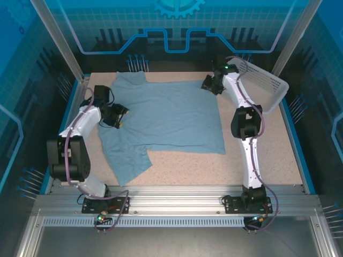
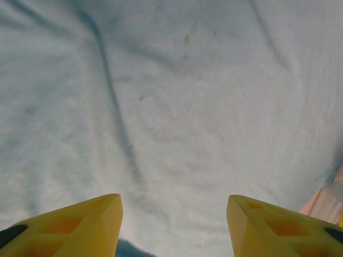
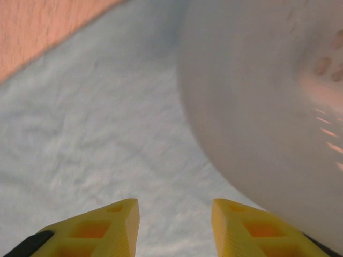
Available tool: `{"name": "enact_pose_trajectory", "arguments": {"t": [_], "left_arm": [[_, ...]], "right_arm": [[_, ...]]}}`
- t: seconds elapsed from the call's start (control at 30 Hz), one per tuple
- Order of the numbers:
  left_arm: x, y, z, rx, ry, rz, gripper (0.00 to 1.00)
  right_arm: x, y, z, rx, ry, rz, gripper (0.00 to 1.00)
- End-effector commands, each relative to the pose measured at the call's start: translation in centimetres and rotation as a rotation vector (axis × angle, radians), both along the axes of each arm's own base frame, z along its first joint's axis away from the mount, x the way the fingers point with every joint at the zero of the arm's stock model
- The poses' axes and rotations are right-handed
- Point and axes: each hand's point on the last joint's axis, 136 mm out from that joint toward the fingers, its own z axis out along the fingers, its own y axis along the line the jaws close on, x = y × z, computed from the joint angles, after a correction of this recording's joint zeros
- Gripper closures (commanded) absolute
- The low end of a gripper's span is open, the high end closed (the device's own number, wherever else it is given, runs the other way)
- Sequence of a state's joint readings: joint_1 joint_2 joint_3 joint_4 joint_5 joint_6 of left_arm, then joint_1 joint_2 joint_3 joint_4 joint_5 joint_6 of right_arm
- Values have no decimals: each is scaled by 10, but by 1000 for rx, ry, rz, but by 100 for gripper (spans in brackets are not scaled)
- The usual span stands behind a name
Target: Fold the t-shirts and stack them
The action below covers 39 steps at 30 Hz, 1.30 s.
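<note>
Seeing one grey-blue t-shirt (image 1: 166,120) spread mostly flat and unfolded on the table (image 1: 268,155), just beside the white lattice basket (image 1: 265,85). Its closest corner lies almost at the basket wall. Both sleeves sit on the side away from the basket: one sticks out at the far end, the other flaps out toward the arm bases. There are a few shallow creases across the body.

At the t-shirt edge farthest from the basket sits the left gripper (image 1: 121,115). On the left wrist cam, that gripper (image 2: 174,209) is low over the t-shirt (image 2: 177,107) with its yellow fingers (image 2: 91,225) spread. No fabric is pinched, so the jaws are open.

At the t-shirt corner next to the basket is the right gripper (image 1: 210,84). On the right wrist cam, it (image 3: 176,209) hangs over the t-shirt (image 3: 107,134), and the basket wall (image 3: 257,107) is close alongside and blurred. The jaws are parted and grip nothing. A strip of bare table (image 3: 43,32) shows on the side away from the basket.
</note>
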<state>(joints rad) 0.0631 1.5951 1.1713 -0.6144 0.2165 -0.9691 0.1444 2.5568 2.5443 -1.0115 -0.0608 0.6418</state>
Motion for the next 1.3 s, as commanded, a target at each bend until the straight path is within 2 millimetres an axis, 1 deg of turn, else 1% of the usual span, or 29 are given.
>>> {"name": "enact_pose_trajectory", "arguments": {"t": [0.0,0.07,0.13,0.17,0.23,0.27,0.3,0.37,0.4,0.47,0.5,0.53,0.6,0.63,0.67,0.77,0.83,0.93,1.0,1.07,1.17,1.27], "left_arm": [[-44,-8,-7,-29,96,-39,45],[-74,-6,-11,-7,165,-49,47],[-110,-2,-17,25,251,-54,53],[-130,0,-19,49,292,-57,54],[-167,7,-25,96,370,-61,54],[-186,8,-29,107,408,-62,54],[-201,7,-34,101,437,-55,51],[-225,2,-45,73,479,-38,48],[-234,-1,-51,57,495,-31,47],[-244,-8,-63,22,510,-21,46],[-247,-11,-67,2,514,-18,46],[-248,-16,-71,-16,512,-21,46],[-254,-21,-76,-23,530,-36,46],[-256,-23,-77,-17,535,-48,46],[-259,-24,-79,-10,546,-56,46],[-261,-25,-84,10,564,-70,46],[-263,-24,-87,38,582,-75,48],[-266,-22,-93,77,596,-69,50],[-268,-20,-99,92,603,-59,51],[-267,-19,-100,107,603,-58,51],[-268,-13,-92,153,611,-45,51],[-275,-9,-81,179,610,-4,49]], "right_arm": [[24,-38,-5,19,-43,-85,59],[26,-35,4,66,-57,-64,59],[22,-19,19,113,-71,-7,59],[17,-7,27,131,-78,33,59],[3,11,46,130,-93,90,60],[-7,22,56,130,-102,115,59],[-17,28,67,127,-113,125,59],[-41,38,85,133,-126,124,59],[-56,42,90,142,-121,118,58],[-86,49,93,157,-102,108,58],[-100,53,91,162,-92,112,57],[-118,54,86,167,-70,109,57],[-155,58,70,187,-14,115,57],[-170,59,63,193,11,121,56],[-187,58,55,188,37,129,56],[-231,48,34,178,112,135,56],[-253,42,25,175,150,130,56],[-278,35,11,169,198,127,56],[-289,31,3,163,226,122,56],[-299,24,-7,139,262,113,55],[-311,10,-24,95,333,84,55],[-318,-1,-35,94,369,45,55]]}}
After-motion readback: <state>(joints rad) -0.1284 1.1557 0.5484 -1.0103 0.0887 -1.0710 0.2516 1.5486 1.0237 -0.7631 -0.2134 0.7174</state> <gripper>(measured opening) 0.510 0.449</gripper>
